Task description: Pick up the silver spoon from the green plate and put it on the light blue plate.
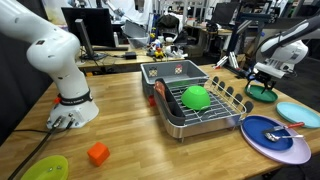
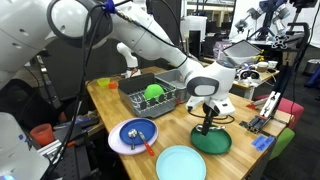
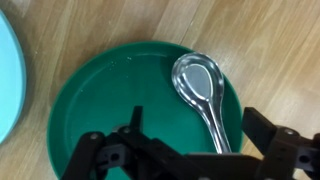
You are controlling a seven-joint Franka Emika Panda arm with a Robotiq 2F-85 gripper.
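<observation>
Status: claw (image 3: 188, 140) is spread wide with nothing between the fingers (image 3: 262, 128), hanging low over the green plate (image 3: 110, 100). The silver spoon (image 3: 200, 82) lies in that plate, bowl facing up, toward the right side of the wrist view. Its handle runs down under the claw body and the end is hidden. Can't tell if anything touches it.

The light blue plate (image 3: 8, 80) sits just beside the green plate at the left edge of the wrist view, rims close but apart.

Further out in an exterior view, a dark blue plate (image 1: 262, 130) is stacked on a lavender plate (image 1: 286, 155). An orange-handled utensil (image 2: 148, 146) lies in it.

A wire dish rack (image 1: 215, 118) holds a bright green bowl (image 1: 195, 97), dome up. At the far end of the wooden table (image 1: 130, 130) are a lime bowl (image 1: 45, 167) and an orange block (image 1: 97, 153), well apart from the claw.
</observation>
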